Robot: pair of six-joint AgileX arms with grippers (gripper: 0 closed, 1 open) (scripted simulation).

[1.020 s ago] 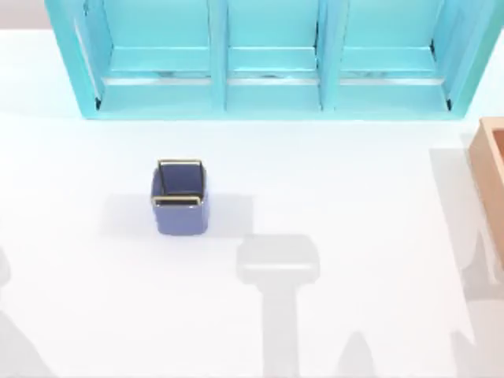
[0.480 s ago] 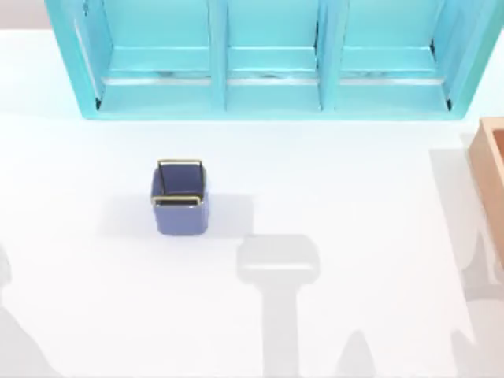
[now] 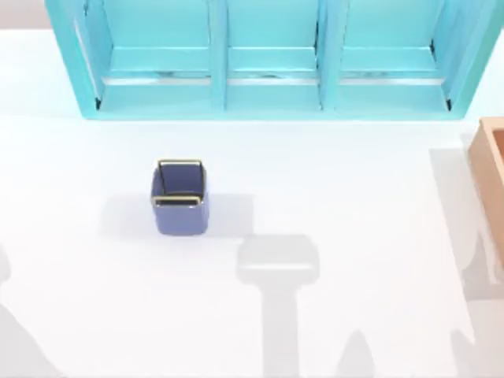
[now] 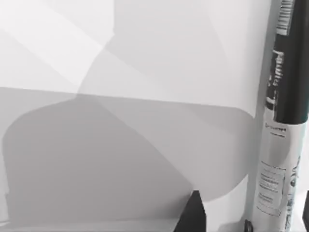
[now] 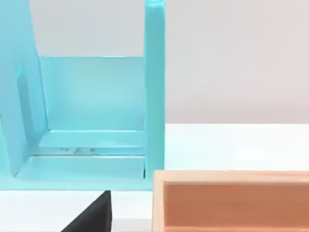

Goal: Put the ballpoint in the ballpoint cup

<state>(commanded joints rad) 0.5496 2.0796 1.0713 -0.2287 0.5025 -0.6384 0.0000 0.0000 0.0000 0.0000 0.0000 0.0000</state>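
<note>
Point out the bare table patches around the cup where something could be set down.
Bare table runs between the ballpoint cup and the tan wooden box at the right edge, also left of the cup and along the near side. The back is crowded by the turquoise shelf unit.

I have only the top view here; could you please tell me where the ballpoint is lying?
Observer: The left wrist view shows the ballpoint lying flat on the white table, with a white and black printed barrel.
Operator: Thank you. Has the left gripper closed on it?
Observer: No. The left gripper is open, the pen's end lying between its dark fingertips, one clearly apart from the barrel.
Operator: And what does the right wrist camera face?
Observer: The long side of the tan wooden box, with the turquoise shelf unit behind it.
</note>
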